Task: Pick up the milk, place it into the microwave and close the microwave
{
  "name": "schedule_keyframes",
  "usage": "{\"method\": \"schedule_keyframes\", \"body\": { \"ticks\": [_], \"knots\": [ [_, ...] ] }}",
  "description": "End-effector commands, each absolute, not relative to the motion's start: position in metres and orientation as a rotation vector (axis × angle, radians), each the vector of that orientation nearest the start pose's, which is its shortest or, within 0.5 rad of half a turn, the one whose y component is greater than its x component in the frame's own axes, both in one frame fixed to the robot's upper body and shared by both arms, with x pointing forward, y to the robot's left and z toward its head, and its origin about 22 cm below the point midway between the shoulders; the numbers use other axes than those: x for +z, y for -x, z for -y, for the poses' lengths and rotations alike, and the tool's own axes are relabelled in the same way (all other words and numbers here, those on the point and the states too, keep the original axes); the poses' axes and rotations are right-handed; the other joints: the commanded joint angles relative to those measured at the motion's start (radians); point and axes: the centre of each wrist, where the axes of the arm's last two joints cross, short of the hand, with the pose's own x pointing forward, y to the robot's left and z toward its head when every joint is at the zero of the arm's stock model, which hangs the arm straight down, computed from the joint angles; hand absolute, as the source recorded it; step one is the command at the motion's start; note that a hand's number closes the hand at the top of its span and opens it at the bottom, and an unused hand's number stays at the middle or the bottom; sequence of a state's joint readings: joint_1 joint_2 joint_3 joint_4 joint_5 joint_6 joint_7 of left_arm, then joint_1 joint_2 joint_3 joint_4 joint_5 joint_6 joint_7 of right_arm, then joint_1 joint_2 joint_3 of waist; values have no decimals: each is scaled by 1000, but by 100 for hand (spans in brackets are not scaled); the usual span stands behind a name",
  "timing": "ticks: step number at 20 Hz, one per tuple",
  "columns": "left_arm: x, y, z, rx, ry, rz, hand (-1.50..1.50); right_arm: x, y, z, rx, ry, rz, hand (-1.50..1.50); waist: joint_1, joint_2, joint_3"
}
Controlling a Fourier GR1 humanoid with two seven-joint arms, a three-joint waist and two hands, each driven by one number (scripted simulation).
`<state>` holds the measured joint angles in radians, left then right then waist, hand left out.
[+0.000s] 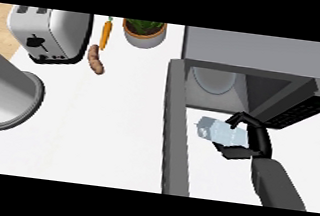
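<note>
The milk is a small pale-blue carton, tipped on its side and held up in the right hand just in front of the microwave opening. The black fingers curl over the top of it and the thumb tucks in underneath, so it's properly wrapped around the carton. The grey forearm runs down to the lower edge of the view.

The microwave door is swung wide open — it sticks out toward the viewer as a long grey slab on the left of the carton. Inside the cavity there's a round glass plate, with the carton still outside, not on it.

Further out on the white counter: a knobbly brown root and a carrot near the back, a potted plant beside them, a toaster at the back left, and a big steel pot at the left edge. The left hand doesn't show anywhere.
</note>
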<state>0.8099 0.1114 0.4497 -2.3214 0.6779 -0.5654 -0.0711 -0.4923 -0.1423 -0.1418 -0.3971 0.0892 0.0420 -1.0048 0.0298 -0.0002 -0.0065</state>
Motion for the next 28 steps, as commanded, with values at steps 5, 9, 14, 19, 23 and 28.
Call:
{"method": "schedule_keyframes", "body": {
  "ticks": [5,9,14,19,23,28],
  "knots": [
    [119,-30,-338,59,185,1900,-150,-77,-359,224,212,57,1888,150,3,6,8],
    [119,-37,-337,70,189,1928,-150,-61,-371,258,230,80,1891,150,10,13,9],
    [125,-40,-341,46,202,1911,-150,-50,-385,240,268,123,1862,150,26,21,10],
    [125,-51,-339,31,217,1931,-150,-11,-409,264,271,144,1842,150,44,32,11],
    [129,-54,-347,-13,223,1967,-150,14,-423,268,333,279,1842,150,74,39,11],
    [128,-61,-355,-13,251,1956,-150,20,-425,276,341,456,1844,150,88,50,12]
  ]
}}
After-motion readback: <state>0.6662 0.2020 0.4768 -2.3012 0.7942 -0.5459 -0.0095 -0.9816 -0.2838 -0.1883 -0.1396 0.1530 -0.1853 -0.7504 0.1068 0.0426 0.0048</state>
